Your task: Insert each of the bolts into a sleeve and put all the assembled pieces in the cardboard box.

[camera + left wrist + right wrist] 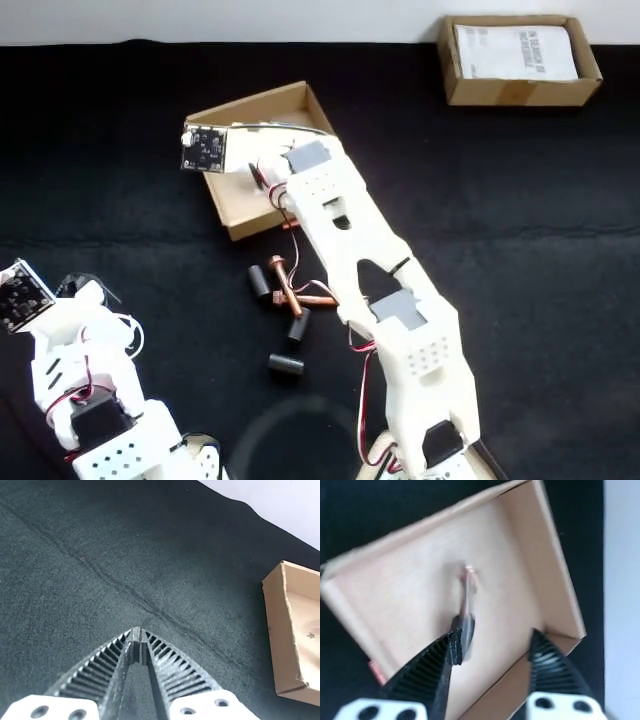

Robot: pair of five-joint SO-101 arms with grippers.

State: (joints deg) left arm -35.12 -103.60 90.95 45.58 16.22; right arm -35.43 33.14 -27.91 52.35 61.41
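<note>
My right gripper hangs open over the small cardboard box. Just beyond its fingertips a bolt in a dark sleeve shows blurred against the box floor, close to one finger; I cannot tell whether they touch. In the high view this arm reaches over the box. Copper bolts and black sleeves lie loose on the mat just in front of the box. My left gripper is shut on nothing above bare black mat, with the box off to its side.
A second cardboard box holding a printed sheet stands at the far right. A black mat covers the table. One sleeve lies apart, nearer the arm bases. The left arm sits at the near left corner.
</note>
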